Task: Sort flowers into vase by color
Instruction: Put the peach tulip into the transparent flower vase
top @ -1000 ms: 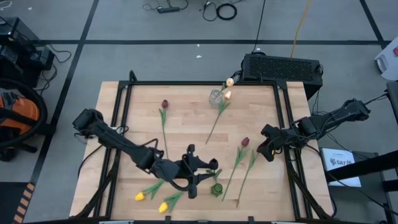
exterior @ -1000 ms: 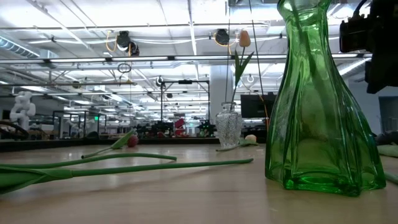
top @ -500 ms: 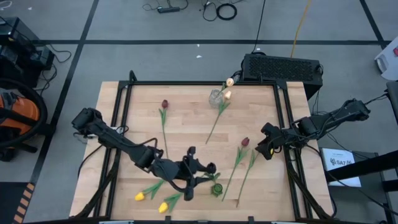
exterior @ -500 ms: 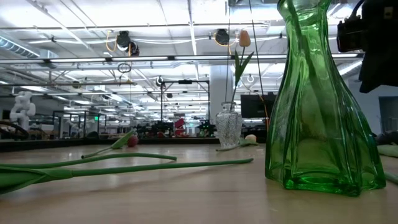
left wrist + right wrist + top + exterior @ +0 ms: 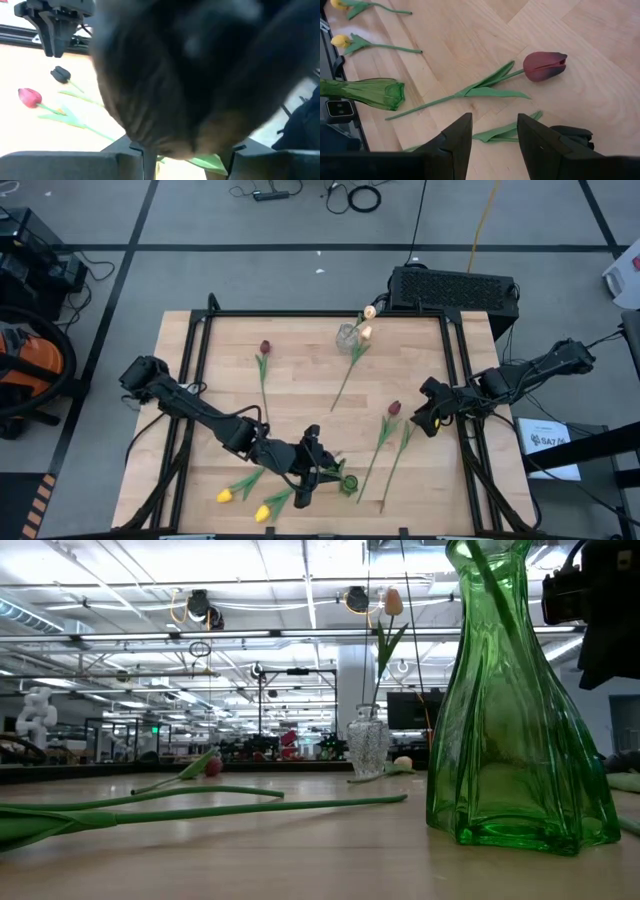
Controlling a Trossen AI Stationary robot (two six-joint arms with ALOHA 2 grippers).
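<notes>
Left claw (image 5: 318, 465) hangs at the green vase (image 5: 348, 483) near the counter's (image 5: 300, 370) front edge; its wrist view is filled by a dark bloom, so it appears to pinch a near-black tulip, stem slanting in the vase neck (image 5: 490, 580), presumably for insertion. Yellow tulips (image 5: 245, 502) lie at the front-left. Right claw (image 5: 422, 418), spread and empty, waits at the right edge over a dark red tulip (image 5: 545, 66). A clear vase (image 5: 347, 336) at the back edge holds a peach tulip (image 5: 369, 312).

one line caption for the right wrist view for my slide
Right claw, open, hovers over a dark red tulip lying on the wooden table, green vase beyond.
</notes>
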